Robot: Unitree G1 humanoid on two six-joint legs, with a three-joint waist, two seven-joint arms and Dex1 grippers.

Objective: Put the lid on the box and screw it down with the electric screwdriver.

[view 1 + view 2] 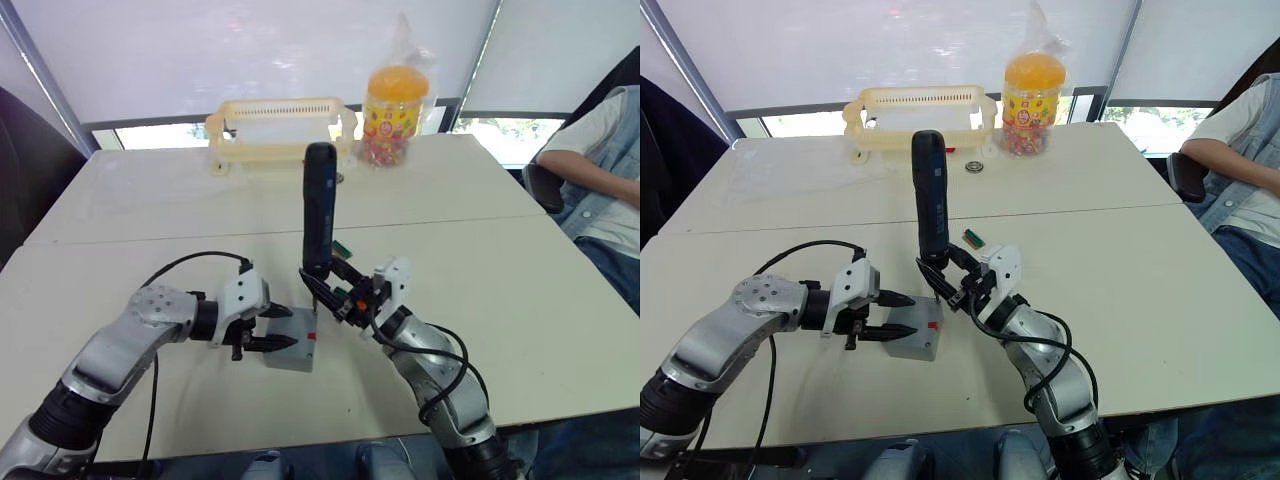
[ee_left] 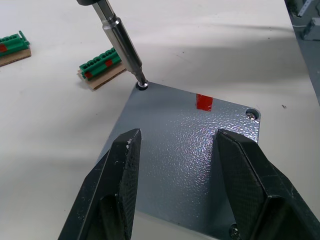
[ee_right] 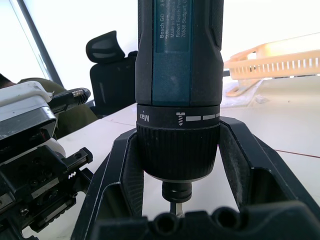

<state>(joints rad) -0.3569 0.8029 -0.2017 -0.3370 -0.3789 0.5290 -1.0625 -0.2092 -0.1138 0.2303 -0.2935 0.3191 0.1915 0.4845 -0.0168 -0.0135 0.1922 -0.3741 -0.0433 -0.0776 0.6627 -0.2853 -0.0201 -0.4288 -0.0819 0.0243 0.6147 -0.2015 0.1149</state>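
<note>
The grey box [image 1: 290, 358] sits near the table's front edge, with the lid [image 2: 170, 120] lying flat on it and a small red mark [image 2: 203, 101] by the lid's right edge. My right gripper [image 1: 332, 288] is shut on the black electric screwdriver [image 1: 320, 205] and holds it upright. The metal bit [image 2: 122, 42] stands in the lid's corner hole [image 2: 142, 86]. A screw [image 2: 252, 115] sits in the neighbouring corner. My left gripper [image 2: 178, 137] is open, its two fingers spread low over the lid; whether they touch it I cannot tell.
Two green-and-tan blocks [image 2: 101, 66] [image 2: 13, 46] lie on the table just beyond the box. A pale yellow slotted basket [image 1: 283, 125] and a bagged jar of sweets [image 1: 395, 105] stand at the far edge. A person [image 1: 600, 170] sits at the right.
</note>
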